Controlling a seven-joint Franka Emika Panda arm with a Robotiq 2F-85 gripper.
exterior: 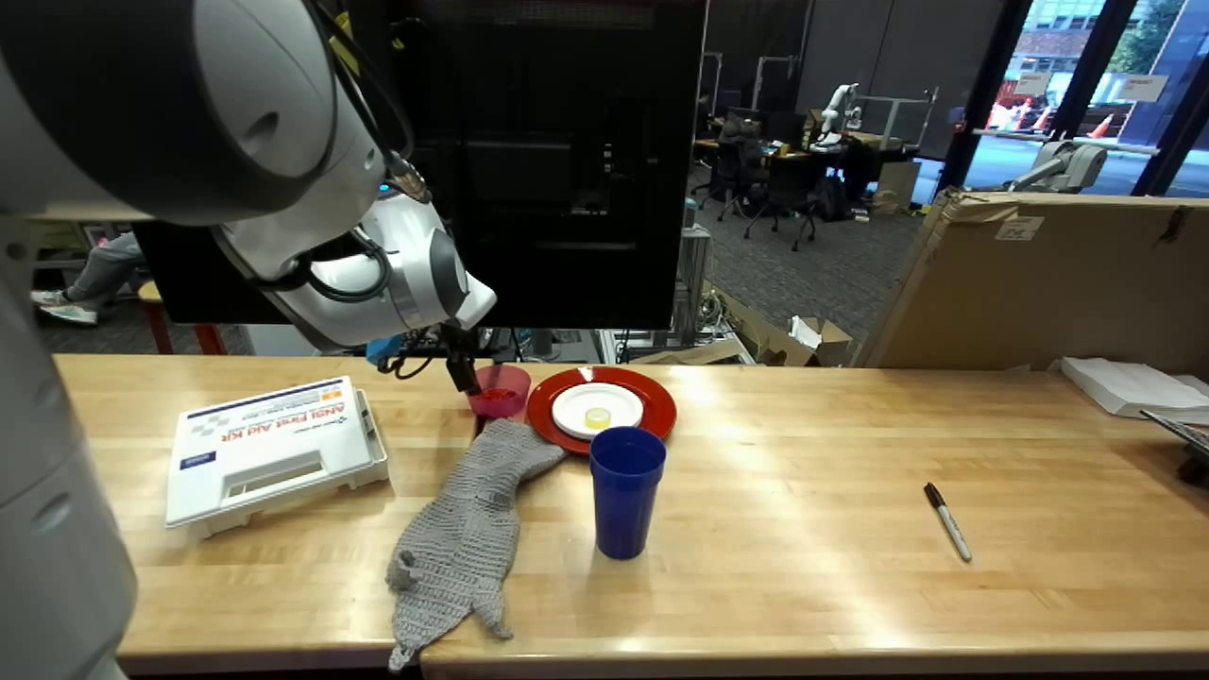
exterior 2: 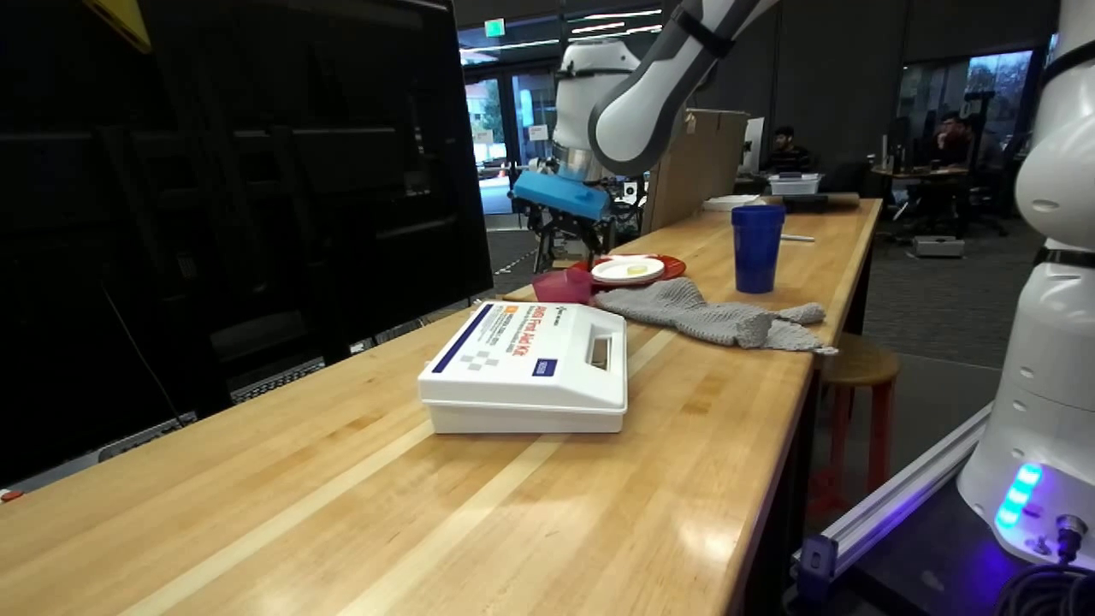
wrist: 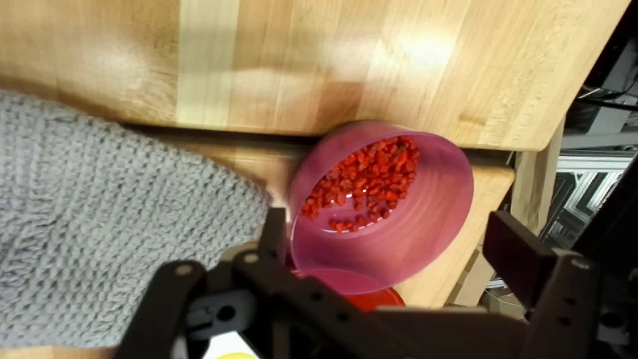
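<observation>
Claw (wrist: 386, 227) spread v. wide nr pink bowl (wrist: 431, 212); contact unclr.

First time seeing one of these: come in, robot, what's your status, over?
Gripper open, nothing gripped. Pink bowl nearest, red bits inside. Possibly in the way: gray knitted cloth, red plate, both close by.

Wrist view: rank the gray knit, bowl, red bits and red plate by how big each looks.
Largest to smallest, by visible area:
1. Gray knit, though cut off by the frame
2. Bowl
3. Red bits, taken together
4. Red plate, mostly hidden
</observation>
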